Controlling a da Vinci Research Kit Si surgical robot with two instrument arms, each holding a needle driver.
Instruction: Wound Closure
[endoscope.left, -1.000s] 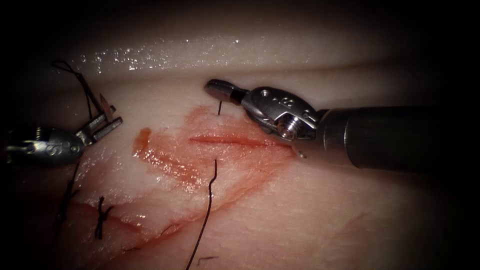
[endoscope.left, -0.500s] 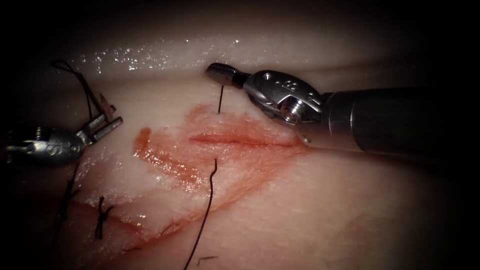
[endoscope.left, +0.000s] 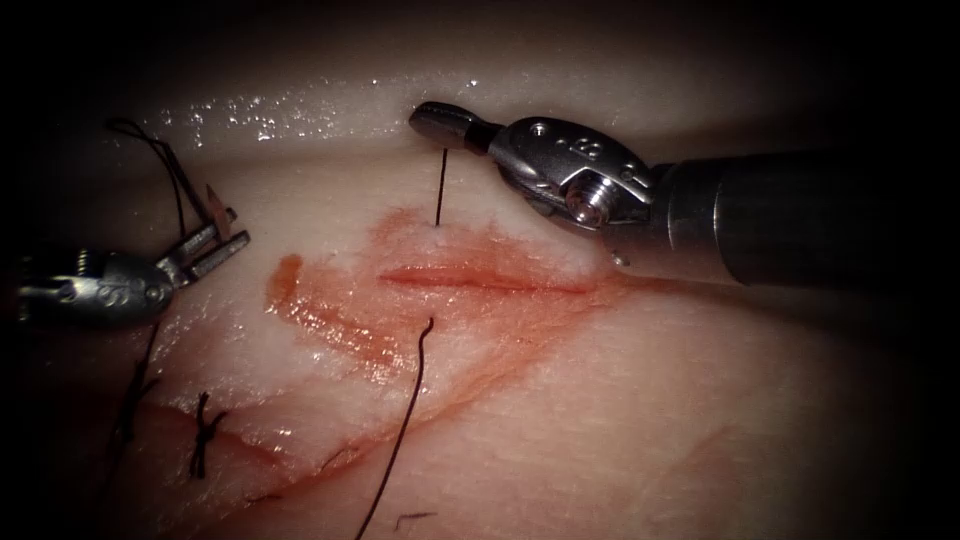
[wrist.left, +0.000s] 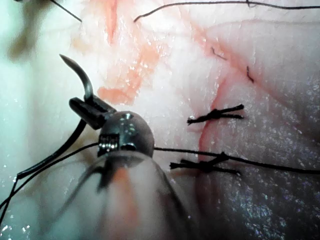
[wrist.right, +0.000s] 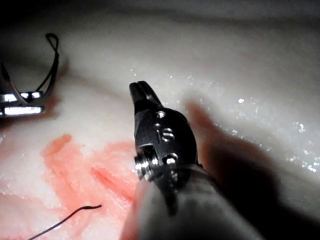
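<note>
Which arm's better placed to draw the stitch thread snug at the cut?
Right, likely. The right claw is shut on the thin dark thread standing up from the pale tissue above the red cut. The left claw sits far left of the cut, holding the curved steel needle mid-curve, outside the tissue.

We see the right arm's tool (endoscope.left: 440, 124) as a short rounded pair of dull silver jaws on a polished steel wrist block (endoscope.left: 570, 165) with a round pivot screw (endoscope.left: 586, 207), small rivet heads and a stamped marking too small to read, all mounted on a thick matte dark grey shaft (endoscope.left: 800, 220). The left arm's tool (endoscope.left: 215, 240) has slimmer, flat grey jaws on a rounded, bulb-like steel wrist (endoscope.left: 110, 290) with tiny holes and an engraved marking. In its wrist view the same wrist (wrist.left: 125, 132) looks like a dark glossy dome.
</note>
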